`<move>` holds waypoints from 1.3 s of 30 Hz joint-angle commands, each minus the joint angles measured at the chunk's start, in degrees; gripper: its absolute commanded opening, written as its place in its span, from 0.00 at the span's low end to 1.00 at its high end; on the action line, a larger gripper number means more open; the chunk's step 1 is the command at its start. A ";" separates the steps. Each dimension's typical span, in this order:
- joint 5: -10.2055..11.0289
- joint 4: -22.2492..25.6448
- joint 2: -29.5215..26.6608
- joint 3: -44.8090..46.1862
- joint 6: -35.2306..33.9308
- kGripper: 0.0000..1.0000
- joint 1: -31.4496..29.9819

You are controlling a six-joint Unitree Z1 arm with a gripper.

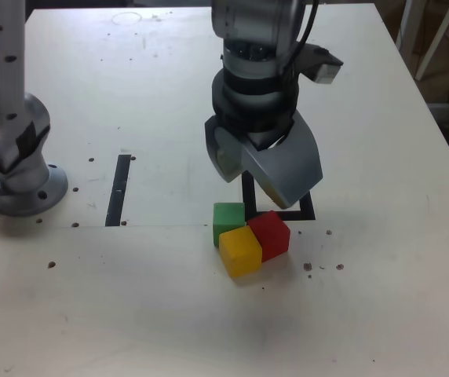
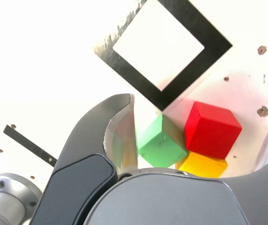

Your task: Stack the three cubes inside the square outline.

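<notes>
Pale plywood table [image 1: 381, 314], small screw holes and dark specks over it. Three cubes bunched together near table centre, touching: green cube [image 1: 228, 218], red cube [image 1: 271, 234] at its 3 o'clock in the exterior view, yellow cube [image 1: 241, 250] at 6 o'clock of the gap between them, nearest the camera. All flat on the table, none stacked. Square outline [image 2: 162, 49], black frame with white centre, just beyond the cubes at their 12 o'clock; mostly hidden by the arm in the exterior view, empty in the wrist view. Cubes sit outside it, near one corner. Gripper [image 1: 264, 169] hangs above the outline and cubes, jaws spread wide, nothing between them. Narrow black strip [image 1: 118, 189] at 9 o'clock of the cubes, well apart. Grey arm base [image 1: 12, 149] at far 9 o'clock.
</notes>
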 commanded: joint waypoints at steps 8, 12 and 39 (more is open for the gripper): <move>3.34 -0.91 2.27 -1.04 2.03 0.95 -0.12; 3.60 -2.37 3.89 -1.47 2.43 0.95 -0.13; 2.40 -5.40 8.60 -2.21 1.32 0.90 -4.18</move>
